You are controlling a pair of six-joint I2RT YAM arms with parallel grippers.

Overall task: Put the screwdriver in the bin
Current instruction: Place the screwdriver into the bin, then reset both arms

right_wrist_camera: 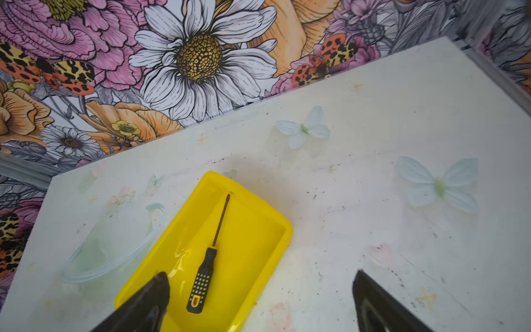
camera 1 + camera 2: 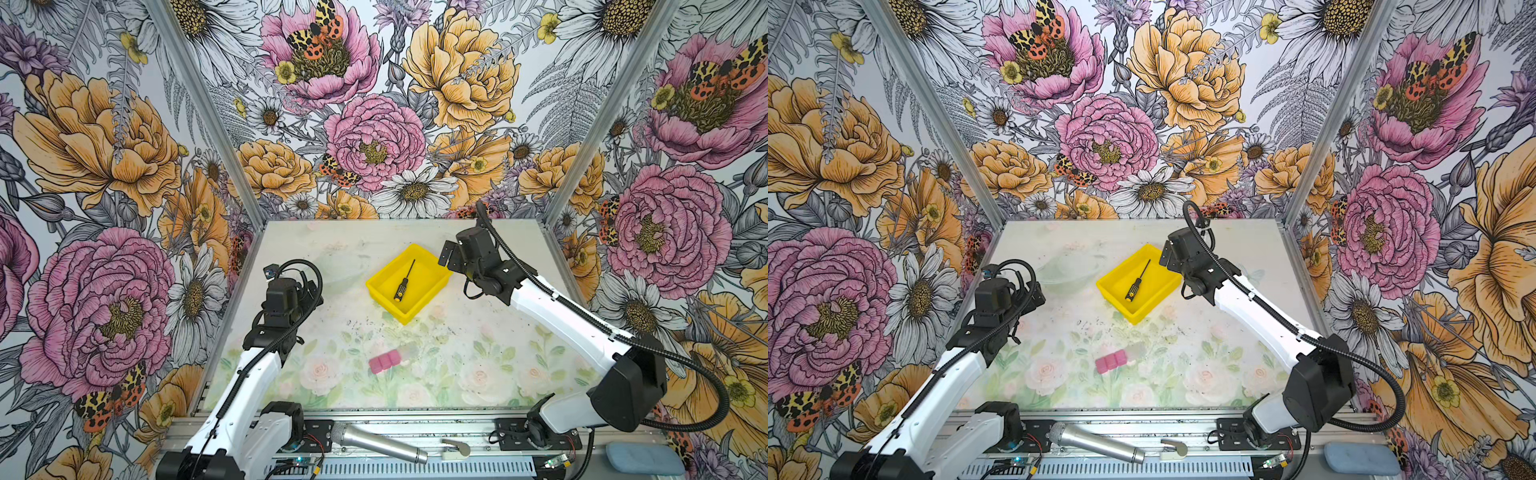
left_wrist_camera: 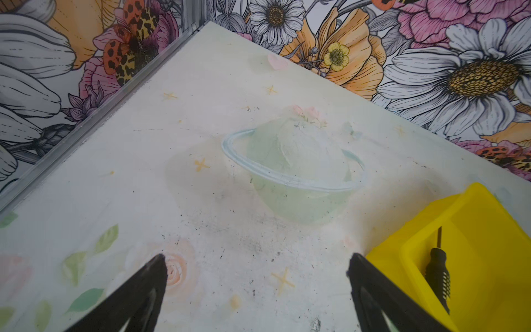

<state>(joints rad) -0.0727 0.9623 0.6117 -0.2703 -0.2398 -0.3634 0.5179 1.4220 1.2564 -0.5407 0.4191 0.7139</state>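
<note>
Toward the far edge of the counter (image 2: 457,353), midway between its left and right edges, sits one yellow bin (image 2: 428,300). One screwdriver (image 2: 404,281) lies flat on the bin's floor, shaft pointing to the far edge. Two claws on show: the right claw (image 1: 260,274) hangs by the bin's right corner, spread wide, gripping nothing, and the left claw (image 3: 257,255) hovers off the bin's left side, equally wide and empty. One pink cluster of three blocks (image 2: 384,360) rests nearer the front edge. One silver microphone (image 2: 378,442) lies on the front rail.
</note>
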